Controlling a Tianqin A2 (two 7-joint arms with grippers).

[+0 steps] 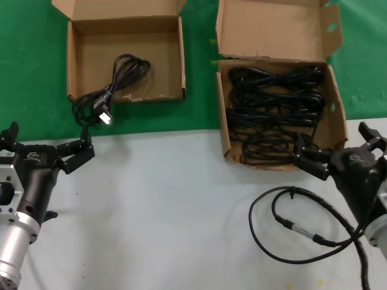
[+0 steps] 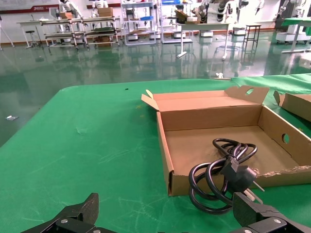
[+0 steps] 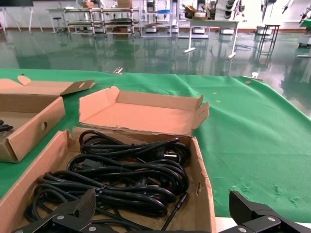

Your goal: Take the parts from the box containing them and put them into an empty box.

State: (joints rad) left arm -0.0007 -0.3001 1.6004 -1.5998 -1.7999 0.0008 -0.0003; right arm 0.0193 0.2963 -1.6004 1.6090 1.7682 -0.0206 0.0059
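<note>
The wider tall-flapped box (image 1: 275,27) at the back right holds several coiled black cables (image 1: 275,109); the right wrist view shows these cables (image 3: 121,179) inside its wall (image 3: 204,194). The smaller squarish box (image 1: 74,60) at the back left holds one cable bundle (image 1: 124,72). That bundle's plug end (image 1: 101,113) hangs over the ragged front edge onto the green cloth, and the bundle (image 2: 216,182) shows in the left wrist view too. My left gripper (image 1: 45,143) (image 2: 165,221) is open and empty, just short of that plug. My right gripper (image 1: 337,146) (image 3: 163,216) is open and empty at the larger box's near right corner.
A thin looped black robot lead (image 1: 302,229) lies on the white table (image 1: 169,205) in front of the right arm. Green cloth (image 1: 24,72) covers the surface under the left box and the back part of the right box. A gap of cloth separates the two boxes.
</note>
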